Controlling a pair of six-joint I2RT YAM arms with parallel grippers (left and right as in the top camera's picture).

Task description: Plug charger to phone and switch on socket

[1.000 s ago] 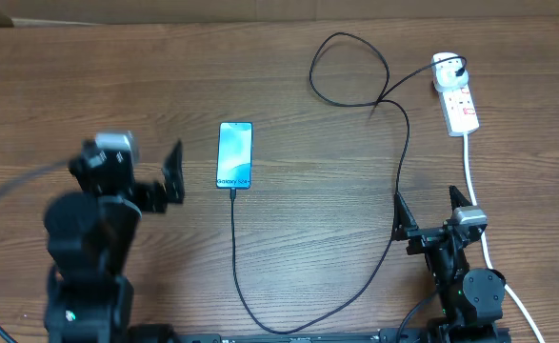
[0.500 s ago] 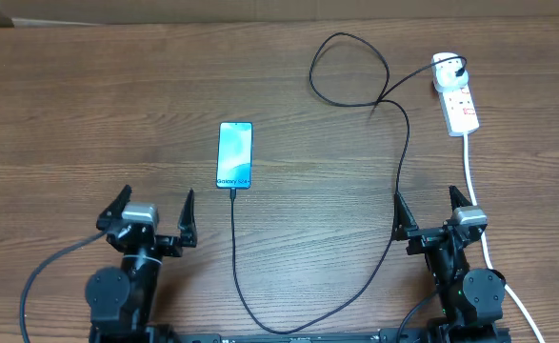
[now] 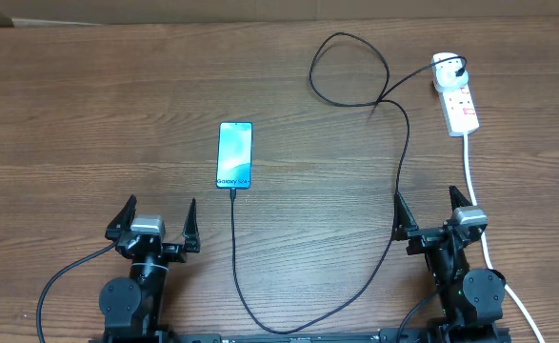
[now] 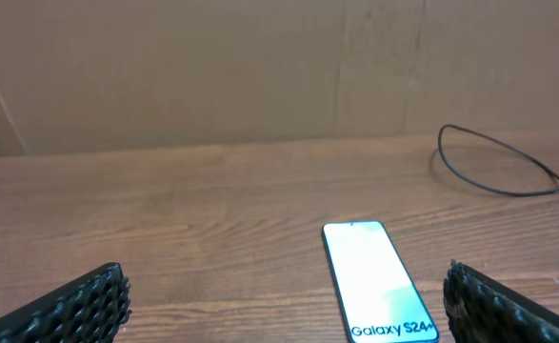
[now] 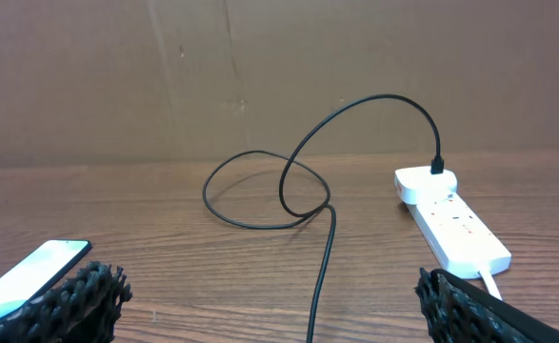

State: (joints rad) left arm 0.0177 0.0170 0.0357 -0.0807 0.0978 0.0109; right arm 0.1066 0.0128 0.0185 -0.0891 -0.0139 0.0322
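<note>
Left gripper (image 3: 159, 217): jaws spread wide, nothing in them, sitting at the near edge of the table (image 3: 69, 95). Phone (image 3: 235, 154) lies flat ahead of it and a bit to its right, screen up and lit teal, long axis pointing away from the robot.

Charger (image 3: 233, 229): the black tip sits at the phone's near short edge. It looks seated, but it's too small to confirm. The cable drops to the near edge, sweeps up past the right gripper (image 3: 427, 217), loops, and ends in the white adapter (image 3: 448, 67) on the far end of the socket (image 3: 460, 107).

Right gripper: also spread, empty. The socket is ahead of it, slightly right, well apart, long axis running away from the robot. Its thick white cord (image 3: 470, 167) trails back beside the right arm. Right arm is clearly nearer.

Judgement: the switch is what's left. Red markings show on the strip, but on/off isn't readable.
</note>
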